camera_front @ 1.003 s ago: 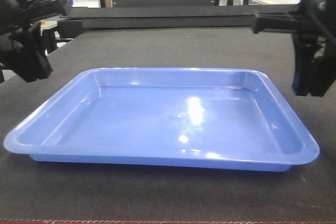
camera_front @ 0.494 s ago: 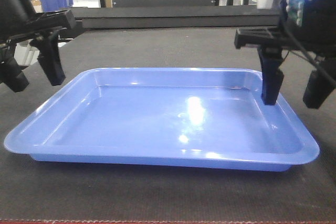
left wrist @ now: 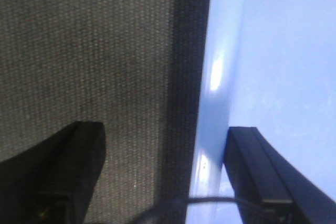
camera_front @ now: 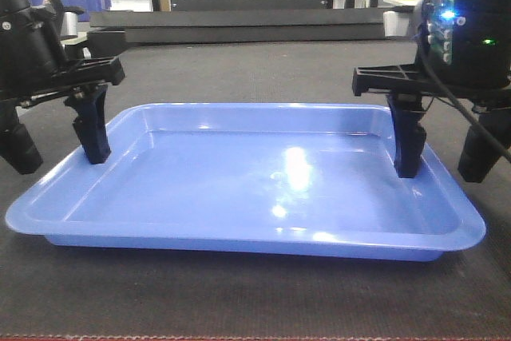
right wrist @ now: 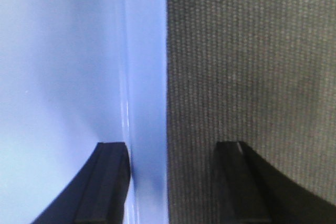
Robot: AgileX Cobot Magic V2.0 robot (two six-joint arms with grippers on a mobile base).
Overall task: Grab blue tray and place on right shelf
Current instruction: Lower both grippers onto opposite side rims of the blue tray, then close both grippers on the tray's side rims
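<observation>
Between the wide-open left jaws sits one side rim of the blue tray (camera_front: 271, 181), and between the wide-open right jaws the other. Nothing is squeezed yet. It lies flat on the table (camera_front: 239, 301); lifting and shelving are not done

blue tray (camera_front: 239, 185): glossy smooth plastic | table cover (camera_front: 263, 69): matt woven cloth

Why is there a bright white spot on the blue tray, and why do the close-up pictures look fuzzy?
Front view: light bounces off the glossy blue tray, making white glare near its middle; everything looks sharp. Left wrist view: smaller glare on the tray's rim; the left claw looks soft, probably too close to focus. Right wrist view: barely any glare; the right claw is blurred too.
</observation>
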